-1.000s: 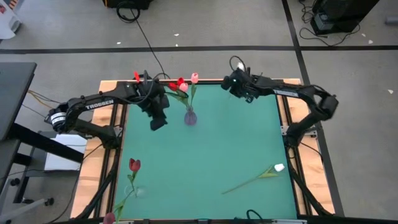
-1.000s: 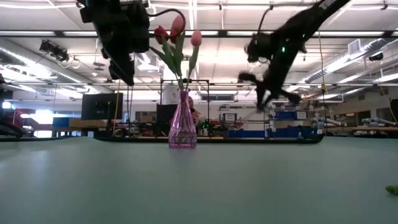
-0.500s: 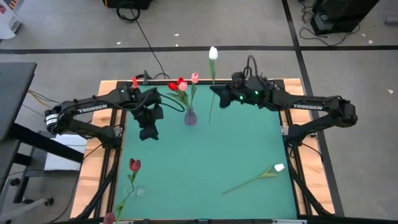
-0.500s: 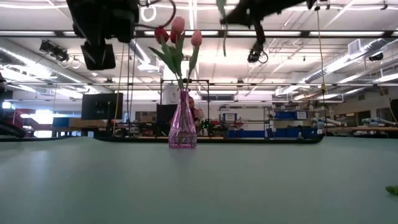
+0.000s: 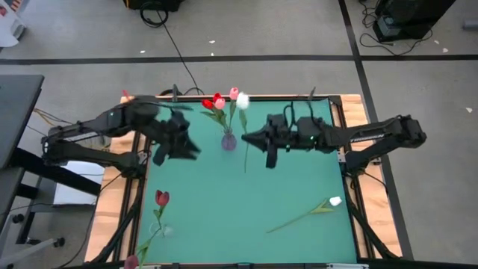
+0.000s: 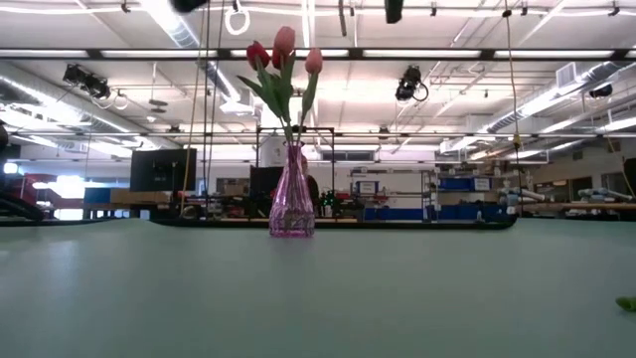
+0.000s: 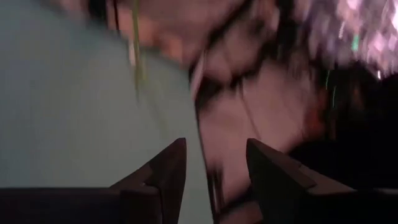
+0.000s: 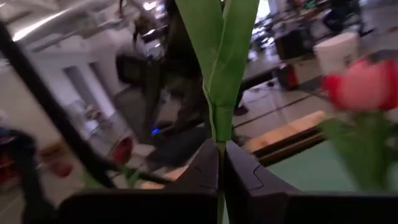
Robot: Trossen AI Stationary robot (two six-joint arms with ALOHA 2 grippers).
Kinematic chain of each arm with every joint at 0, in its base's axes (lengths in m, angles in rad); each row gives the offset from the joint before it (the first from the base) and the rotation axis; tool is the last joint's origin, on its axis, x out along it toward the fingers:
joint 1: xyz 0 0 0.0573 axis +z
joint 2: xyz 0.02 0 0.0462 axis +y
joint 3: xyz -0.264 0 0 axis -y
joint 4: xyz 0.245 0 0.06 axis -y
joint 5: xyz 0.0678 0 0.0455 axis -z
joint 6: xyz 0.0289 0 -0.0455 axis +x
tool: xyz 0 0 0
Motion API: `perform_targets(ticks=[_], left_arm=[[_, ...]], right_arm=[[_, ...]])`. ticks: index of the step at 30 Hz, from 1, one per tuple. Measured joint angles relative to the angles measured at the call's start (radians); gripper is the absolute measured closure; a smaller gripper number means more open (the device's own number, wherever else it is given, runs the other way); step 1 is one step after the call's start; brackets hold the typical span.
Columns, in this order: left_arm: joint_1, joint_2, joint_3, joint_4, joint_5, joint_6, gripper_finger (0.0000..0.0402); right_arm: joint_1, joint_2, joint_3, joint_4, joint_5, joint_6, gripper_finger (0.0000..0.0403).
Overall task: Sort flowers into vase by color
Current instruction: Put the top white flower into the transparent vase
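A clear pink vase [image 5: 228,140] [image 6: 292,194] stands on the far half of the green mat with red and pink tulips [image 6: 284,42] in it. My right gripper [image 5: 247,140] [image 8: 221,155] hovers just right of the vase, shut on a white tulip [image 5: 242,99]. My left gripper [image 5: 170,149] [image 7: 214,165] is open and empty, high over the mat left of the vase. A second white tulip [image 5: 334,201] lies flat near the right edge. A red tulip [image 5: 161,198] lies near the left edge, and a dark pink head [image 5: 131,261] shows at the near left corner. My right gripper pinches the white tulip's green stem [image 8: 219,144] between its two fingers, just below where the narrow leaves [image 8: 217,37] split off. The fingers lie across the stem. The flower is lifted clear of the table, and its lower stem end [image 6: 341,15] hangs below the fingers.
Wooden table edges [image 5: 119,202] and black rails frame the mat. The middle and near part of the mat [image 5: 239,202] is bare between the lying flowers. Cables run on the floor beyond the far edge.
My right gripper has travelled from the far right corner toward the left and the near edge, ending beside the vase, with the white tulip carried along. My left gripper has drawn away from the vase toward the left and near edges and risen out of the low view.
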Motion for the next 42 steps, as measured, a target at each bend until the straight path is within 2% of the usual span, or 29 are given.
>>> perform_targets(ticks=[2, 5, 10, 16, 23, 31, 37, 42], left_arm=[[-0.04, -0.005, 0.0, 0.169, -0.131, -0.036, 0.023], [-0.105, 0.017, 0.0, 0.316, -0.318, -0.04, 0.0229], [-0.195, 0.102, -0.003, 0.474, -0.444, 0.061, 0.0217], [-0.23, 0.236, -0.003, 0.725, -0.482, 0.14, 0.0183], [-0.231, 0.287, -0.003, 0.762, -0.57, 0.163, 0.0138], [-0.231, 0.302, -0.003, 0.788, -0.599, 0.161, 0.0169], [-0.237, 0.294, -0.002, 0.788, -0.592, 0.157, 0.0179], [-0.252, 0.29, -0.002, 0.781, -0.576, 0.198, 0.0179]], right_arm=[[0.029, 0.031, 0.0, 0.047, 0.0, -0.001, 0.0393], [0.06, 0.073, 0.019, 0.08, 0.012, -0.014, 0.0393], [0.079, 0.1, 0.057, 0.083, 0.052, -0.034, 0.0392], [0.08, 0.092, 0.063, 0.085, 0.058, -0.073, 0.0392], [0.082, 0.092, 0.062, 0.089, 0.05, -0.073, 0.0392], [0.083, 0.09, 0.061, 0.084, 0.046, -0.091, 0.0392], [0.095, 0.073, 0.06, 0.089, 0.103, -0.159, 0.0392], [0.104, 0.042, 0.062, 0.112, 0.038, -0.22, 0.0392]])
